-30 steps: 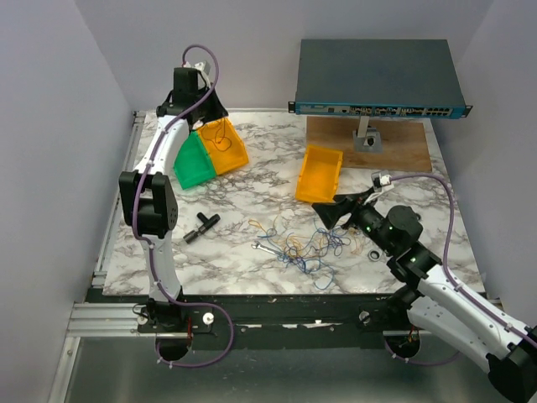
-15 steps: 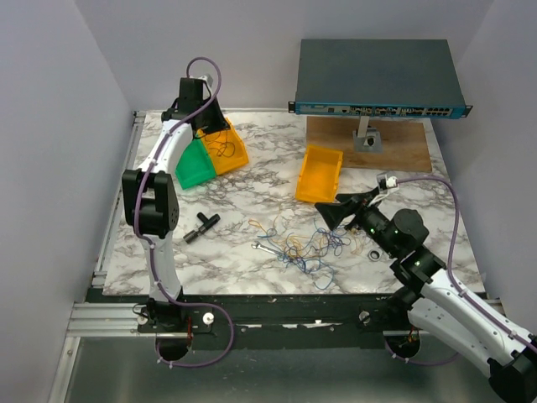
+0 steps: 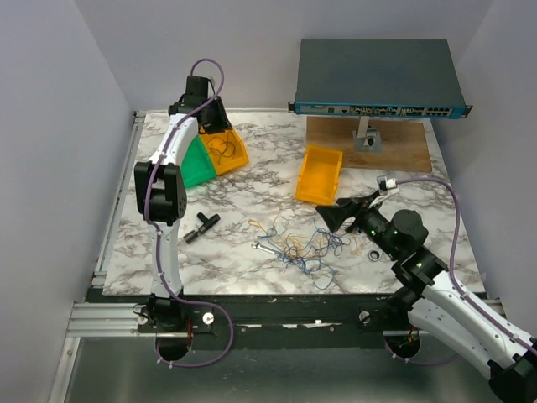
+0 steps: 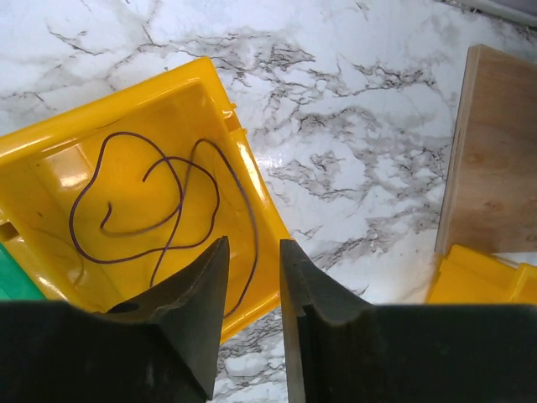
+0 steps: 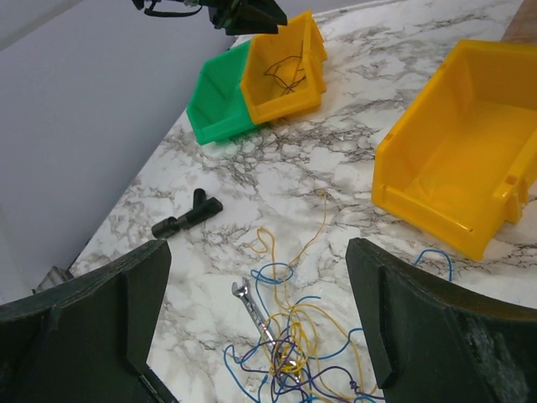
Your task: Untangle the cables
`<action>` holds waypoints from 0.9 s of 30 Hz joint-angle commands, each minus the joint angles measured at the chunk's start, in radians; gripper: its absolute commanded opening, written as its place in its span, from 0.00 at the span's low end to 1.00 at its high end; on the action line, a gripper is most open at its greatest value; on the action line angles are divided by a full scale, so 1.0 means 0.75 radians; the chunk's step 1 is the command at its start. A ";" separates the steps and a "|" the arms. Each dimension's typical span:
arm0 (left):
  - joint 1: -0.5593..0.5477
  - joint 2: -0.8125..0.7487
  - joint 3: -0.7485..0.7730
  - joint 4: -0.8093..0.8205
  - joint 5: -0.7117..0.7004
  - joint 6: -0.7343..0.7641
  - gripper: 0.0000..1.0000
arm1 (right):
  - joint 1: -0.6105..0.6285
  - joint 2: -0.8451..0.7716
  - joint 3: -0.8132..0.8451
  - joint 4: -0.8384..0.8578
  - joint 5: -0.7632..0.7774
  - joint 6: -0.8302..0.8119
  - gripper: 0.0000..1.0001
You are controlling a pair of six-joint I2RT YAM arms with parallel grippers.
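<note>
On the marble table, a green bin and a yellow bin are sitting side by side at my eleven o'clock. A second yellow bin is lying near centre, a black fitting at nine, and a network switch is standing at one.

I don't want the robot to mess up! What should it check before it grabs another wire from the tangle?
1. Right gripper open and empty: ok, jaws wide apart.
2. Cables in front of it: ok, the tangle lies on the marble just below it.
3. Wrench clear of the tangle: not ok, it lies against the wires.
4. Left gripper empty: ok, nothing between its fingers; a dark wire lies in the yellow bin beneath.
5. Other yellow bin free: ok, nothing in it.
</note>
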State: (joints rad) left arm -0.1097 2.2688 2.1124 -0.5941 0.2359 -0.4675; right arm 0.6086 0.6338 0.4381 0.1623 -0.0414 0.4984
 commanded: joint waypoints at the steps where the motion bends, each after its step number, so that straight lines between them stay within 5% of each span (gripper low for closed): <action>1: 0.011 -0.016 0.085 -0.117 -0.059 0.015 0.39 | 0.005 -0.016 0.002 -0.089 0.046 0.027 0.94; 7: 0.011 -0.151 0.036 -0.171 -0.135 0.040 0.54 | 0.005 0.008 0.030 -0.196 0.119 0.057 0.94; 11: -0.013 -0.384 -0.253 -0.076 -0.072 0.049 0.62 | 0.005 0.116 0.080 -0.369 0.232 0.143 0.94; 15: -0.100 -0.763 -0.759 0.192 -0.018 0.052 0.98 | 0.002 0.248 0.145 -0.566 0.284 0.219 0.99; 19: -0.246 -1.068 -1.154 0.383 -0.082 0.031 0.98 | 0.001 0.282 0.201 -0.784 0.405 0.321 1.00; 27: -0.612 -1.341 -1.586 0.645 -0.138 0.058 0.99 | 0.001 0.196 0.215 -1.007 0.630 0.527 0.96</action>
State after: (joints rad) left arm -0.4686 1.3029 1.0313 -0.2489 0.1684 -0.4427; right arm 0.6086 0.8181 0.5789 -0.4740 0.3080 0.7868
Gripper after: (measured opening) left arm 0.983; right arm 0.978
